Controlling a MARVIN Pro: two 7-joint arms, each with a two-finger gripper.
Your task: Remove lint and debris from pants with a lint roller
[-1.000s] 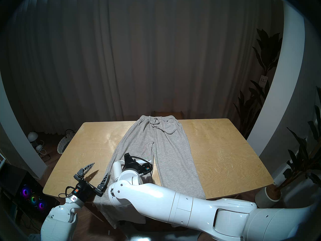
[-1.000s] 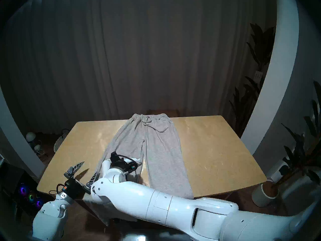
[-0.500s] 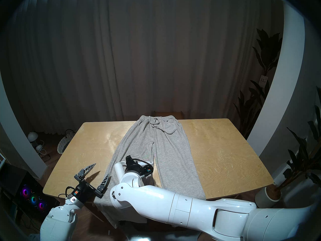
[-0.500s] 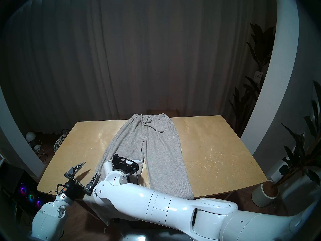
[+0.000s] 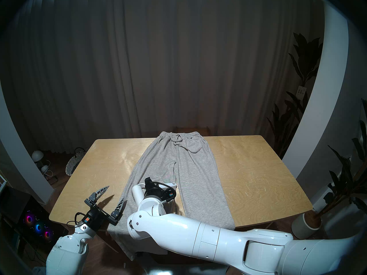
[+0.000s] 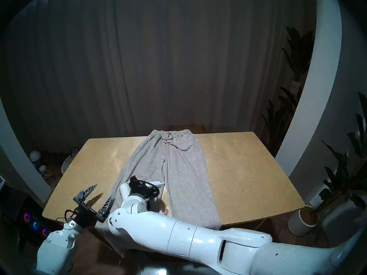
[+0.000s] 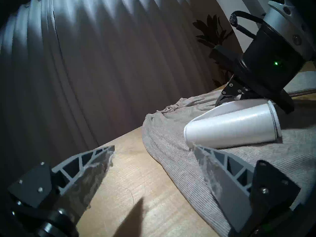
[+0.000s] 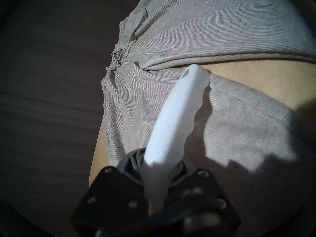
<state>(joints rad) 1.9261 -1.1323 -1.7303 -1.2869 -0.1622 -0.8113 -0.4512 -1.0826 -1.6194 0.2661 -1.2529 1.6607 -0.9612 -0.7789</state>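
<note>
Grey pants (image 5: 190,169) lie flat along the wooden table (image 5: 258,169), waistband at the far edge, leg ends hanging over the near edge. The white lint roller's cylinder (image 5: 137,191) rests on the left leg; in the left wrist view the lint roller (image 7: 230,127) lies on the cloth. My right gripper (image 8: 161,163) is shut on the roller's tapering handle (image 8: 172,118), whose tip (image 5: 173,184) points at the gap between the legs. My left gripper (image 5: 116,192) stands open at the left leg's outer edge, holding nothing. Lint and debris are too small to make out.
A wicker basket (image 5: 74,163) and a small lamp (image 5: 37,155) sit on the floor to the left. A computer case with glowing fans (image 5: 37,227) stands at near left. Potted plants (image 5: 306,223) stand to the right. Curtains hang behind the table.
My right arm has slid the roller a little to the right across the left leg. The left gripper has stayed open and has barely shifted.
</note>
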